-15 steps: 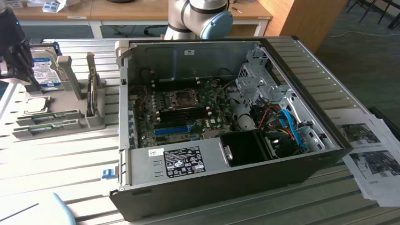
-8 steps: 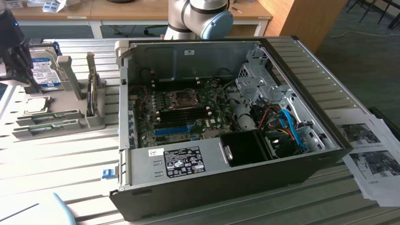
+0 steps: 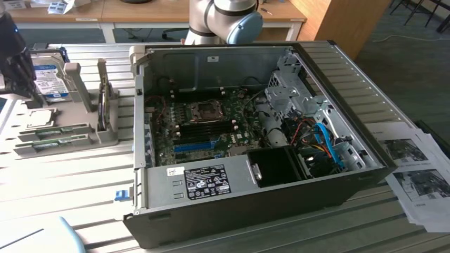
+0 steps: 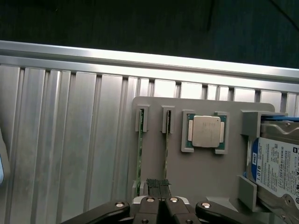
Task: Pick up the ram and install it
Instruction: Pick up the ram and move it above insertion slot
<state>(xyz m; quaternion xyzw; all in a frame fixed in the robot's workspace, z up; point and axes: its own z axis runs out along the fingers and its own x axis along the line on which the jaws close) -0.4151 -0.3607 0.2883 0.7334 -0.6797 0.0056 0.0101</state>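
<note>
A ribbed aluminium worktop (image 3: 70, 179) carries an open computer case (image 3: 232, 211) with its motherboard (image 3: 204, 126) exposed, and the robot arm (image 3: 221, 21) rises behind it. At the exterior view's left, a grey holder (image 3: 109, 138) keeps a hard drive (image 3: 50, 79) upright. The thin green strips low in it are probably the ram sticks (image 3: 50, 132), though they are hard to make out.

In the wrist view the claw (image 4: 159, 186) hangs over the holder, pads pressed together and gripping nothing. Near its tips the first ram stick (image 4: 139, 154) and second ram stick (image 4: 167, 149) stand on edge in their slots, beside a processor (image 4: 205, 131).
</note>
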